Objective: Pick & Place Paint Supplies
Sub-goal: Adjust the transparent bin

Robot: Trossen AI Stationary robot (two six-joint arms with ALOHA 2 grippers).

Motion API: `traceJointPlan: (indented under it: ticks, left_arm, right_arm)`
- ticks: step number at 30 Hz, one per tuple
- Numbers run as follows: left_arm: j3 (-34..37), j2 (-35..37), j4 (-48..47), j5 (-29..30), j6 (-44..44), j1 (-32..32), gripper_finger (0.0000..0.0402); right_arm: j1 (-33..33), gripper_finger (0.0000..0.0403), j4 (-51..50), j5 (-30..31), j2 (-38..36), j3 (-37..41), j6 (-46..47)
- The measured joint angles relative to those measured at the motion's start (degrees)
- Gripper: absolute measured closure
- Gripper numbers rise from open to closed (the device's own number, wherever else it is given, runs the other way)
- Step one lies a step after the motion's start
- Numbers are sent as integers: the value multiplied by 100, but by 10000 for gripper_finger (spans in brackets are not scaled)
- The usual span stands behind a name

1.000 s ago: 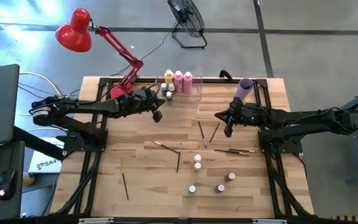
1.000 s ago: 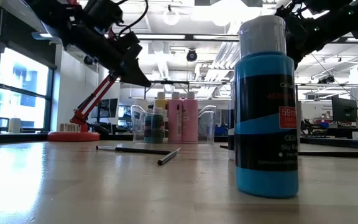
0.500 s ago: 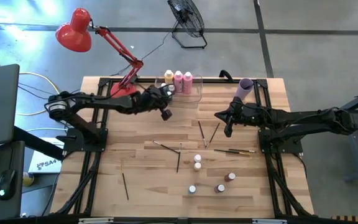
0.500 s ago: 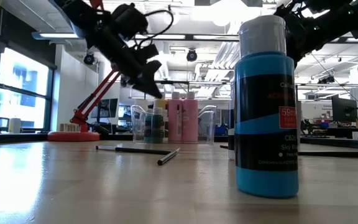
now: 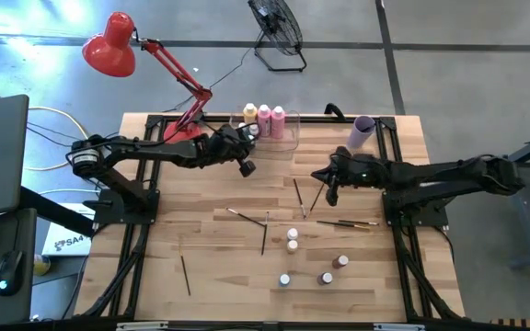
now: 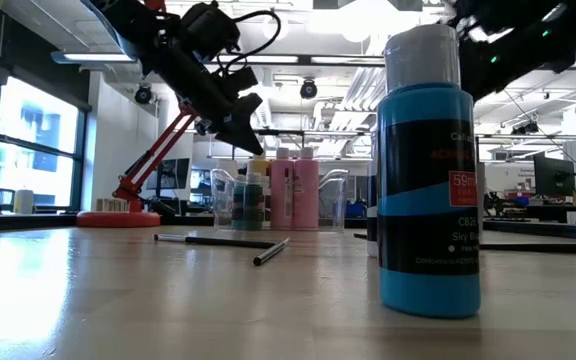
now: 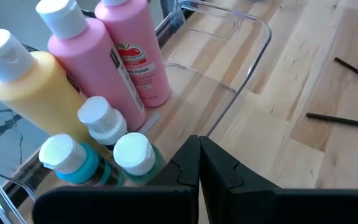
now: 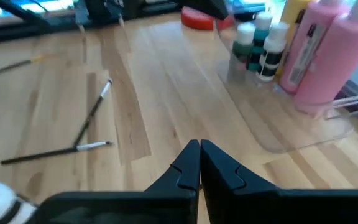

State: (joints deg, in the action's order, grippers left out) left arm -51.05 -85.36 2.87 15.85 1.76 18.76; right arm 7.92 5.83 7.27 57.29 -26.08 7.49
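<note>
My left gripper (image 5: 246, 168) (image 7: 199, 146) is shut and empty, hanging just short of the near-left corner of the clear bin (image 5: 279, 131). In the bin stand two pink bottles (image 7: 135, 56), a yellow bottle (image 7: 33, 93) and three tiny white-capped bottles (image 7: 114, 146). My right gripper (image 5: 331, 194) (image 8: 199, 149) is shut and empty too, above two crossed paintbrushes (image 5: 306, 196) right of the table's middle. Several tiny bottles (image 5: 293, 240) stand on the wood nearer the front. One of them, blue (image 6: 428, 180), fills the low view.
More brushes lie flat on the table: one pair (image 5: 254, 221) at the middle, one (image 5: 346, 222) to the right, one (image 5: 185, 274) near the front left. A lilac cup (image 5: 363, 130) stands at the far right. A red lamp (image 5: 109, 44) stands at the far left.
My left gripper has swung toward the table's right, up to the bin's near-left corner, staying shut. In the last half second my right gripper has crept toward the table's left and sunk a little over the crossed brushes. Nothing on the table has moved.
</note>
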Motion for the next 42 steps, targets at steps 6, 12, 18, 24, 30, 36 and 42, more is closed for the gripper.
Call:
traceJointPlan:
  ticks: [6,12,18,24,30,36,42]
  left_arm:
    - [0,0,26,42,-155,0,401]
    - [0,0,26,41,-169,0,401]
    - [0,0,24,40,-170,0,401]
    - [0,0,26,40,-170,0,402]
    - [0,0,37,40,-168,0,402]
    - [0,0,31,40,-168,0,402]
    - [0,0,0,40,-170,0,401]
  right_arm:
    - [11,400,1578,4,1407,1,-91]
    - [45,400,3265,32,2603,1,-143]
    - [83,400,3622,673,3151,-1,26]
    - [83,400,3445,1132,3148,-215,310]
    - [119,401,2718,1063,3546,-834,282]
    - [219,401,2614,1083,4076,-1142,283]
    - [359,401,2664,1425,4247,-1227,424]
